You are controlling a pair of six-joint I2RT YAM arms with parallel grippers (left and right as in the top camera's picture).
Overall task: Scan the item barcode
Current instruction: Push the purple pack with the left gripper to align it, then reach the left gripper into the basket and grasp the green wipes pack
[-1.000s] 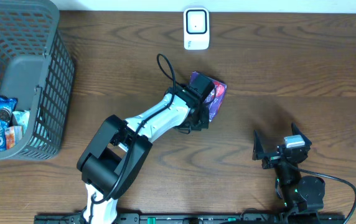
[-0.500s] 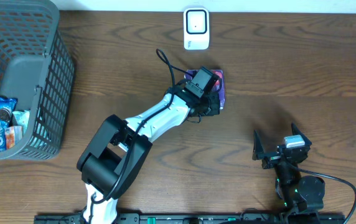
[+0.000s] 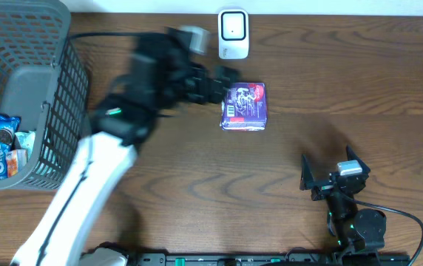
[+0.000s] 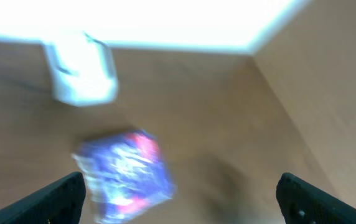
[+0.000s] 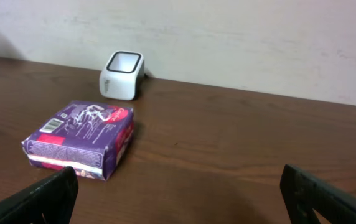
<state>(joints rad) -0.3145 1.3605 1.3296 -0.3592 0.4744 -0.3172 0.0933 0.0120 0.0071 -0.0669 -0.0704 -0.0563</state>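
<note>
Overhead: left gripper point(image 3: 222, 83) has released and swung off toward 9 o'clock, jaws wide. The purple packet point(image 3: 245, 106) lies flat at 6 o'clock of the scanner point(image 3: 234, 34), barcode point(image 3: 231, 111) up at its 9 o'clock edge; near square, long axis unclear.
Left wrist: packet lies free.
Right wrist: right gripper point(image 5: 178, 193) wide, idle. Scan pass probably finished.

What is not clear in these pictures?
- Left wrist: pack and scanner blurred; print unreadable.
- Overhead: left gripper smeared by motion.
- Overhead: basket cut off by the left and top edges.
- Overhead: barcode too small to read.
</note>
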